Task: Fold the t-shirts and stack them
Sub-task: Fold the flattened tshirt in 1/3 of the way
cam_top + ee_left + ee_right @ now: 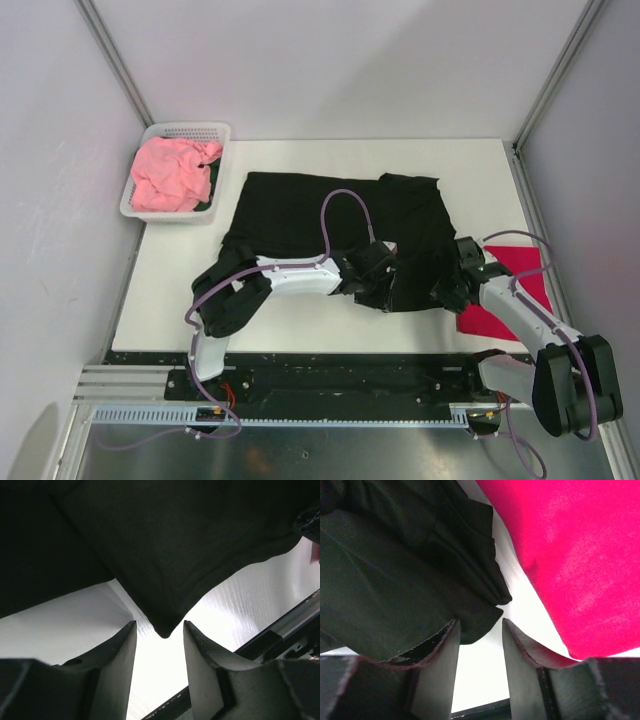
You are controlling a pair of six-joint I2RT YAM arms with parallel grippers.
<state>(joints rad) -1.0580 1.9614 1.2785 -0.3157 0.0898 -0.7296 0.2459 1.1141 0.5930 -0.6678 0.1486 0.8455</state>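
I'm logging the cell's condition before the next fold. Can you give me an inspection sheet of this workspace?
Surface: white table, no stains seen.
Job's things: black t-shirt spread mid-table; red t-shirt flat at the right, partly under the right arm; pink t-shirt crumpled in the white mesh basket.
Clutter: only that basket, at the far left corner.
Grippers: left gripper open, a black shirt corner at its gap; right gripper open at the black shirt's edge.
Cables: purple cables along both arms, one loop arching over the black t-shirt.
Surroundings: pale walls, metal frame posts.
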